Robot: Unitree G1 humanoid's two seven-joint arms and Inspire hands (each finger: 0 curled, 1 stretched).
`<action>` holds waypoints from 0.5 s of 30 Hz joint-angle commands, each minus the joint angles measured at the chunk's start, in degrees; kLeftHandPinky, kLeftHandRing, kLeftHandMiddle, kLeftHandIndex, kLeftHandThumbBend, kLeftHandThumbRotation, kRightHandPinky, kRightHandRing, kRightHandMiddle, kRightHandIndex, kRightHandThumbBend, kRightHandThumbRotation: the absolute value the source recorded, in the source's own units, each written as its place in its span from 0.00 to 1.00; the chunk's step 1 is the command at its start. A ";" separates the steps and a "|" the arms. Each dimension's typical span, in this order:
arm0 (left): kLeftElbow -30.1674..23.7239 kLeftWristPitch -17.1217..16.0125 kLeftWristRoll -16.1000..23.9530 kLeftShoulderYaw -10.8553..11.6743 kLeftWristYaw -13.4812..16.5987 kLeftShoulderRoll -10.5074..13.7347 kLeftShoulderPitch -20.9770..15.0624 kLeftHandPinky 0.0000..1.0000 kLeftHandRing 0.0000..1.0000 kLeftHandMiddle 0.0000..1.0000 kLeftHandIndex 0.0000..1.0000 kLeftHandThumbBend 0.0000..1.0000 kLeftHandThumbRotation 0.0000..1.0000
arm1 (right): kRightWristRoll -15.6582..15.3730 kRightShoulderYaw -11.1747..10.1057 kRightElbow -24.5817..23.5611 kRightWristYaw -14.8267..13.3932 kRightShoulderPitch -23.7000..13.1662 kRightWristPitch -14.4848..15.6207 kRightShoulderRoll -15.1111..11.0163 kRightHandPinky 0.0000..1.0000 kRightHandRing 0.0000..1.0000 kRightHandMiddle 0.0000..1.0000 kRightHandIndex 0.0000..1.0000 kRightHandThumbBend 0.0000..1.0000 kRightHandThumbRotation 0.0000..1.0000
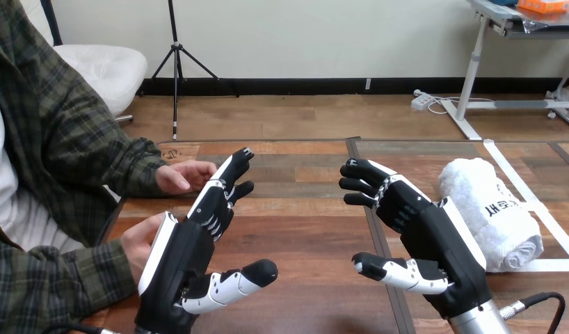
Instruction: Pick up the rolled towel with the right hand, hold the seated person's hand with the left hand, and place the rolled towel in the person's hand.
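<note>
The robot's left hand (188, 254), black with white shells, is open above the wooden plank counter (302, 229). Its fingers (229, 174) reach nearly straight away from the robot, the thumb (233, 282) is spread out to the side, and nothing lies in its grasp. The person's nearer hand (139, 243) sits just beside this hand's white back shell at the counter's left edge; whether they touch cannot be told. The person's farther hand (184, 175) rests near the left fingertips, apart from them. The right hand (428, 233) is also open and empty, fingers (365, 168) only slightly bent and thumb (393, 273) held out. The white rolled terry towel (494, 209) lies on the counter just beside the right hand, on its outer side, ungrasped, with dark print on its upper surface.
</note>
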 commanded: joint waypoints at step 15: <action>-2.20 -0.46 -0.25 0.07 0.14 0.12 -1.90 0.91 0.97 0.96 0.92 1.00 0.58 | -0.14 -0.18 -2.35 -2.99 -2.48 -0.07 -0.16 0.76 0.82 0.84 0.87 1.00 0.41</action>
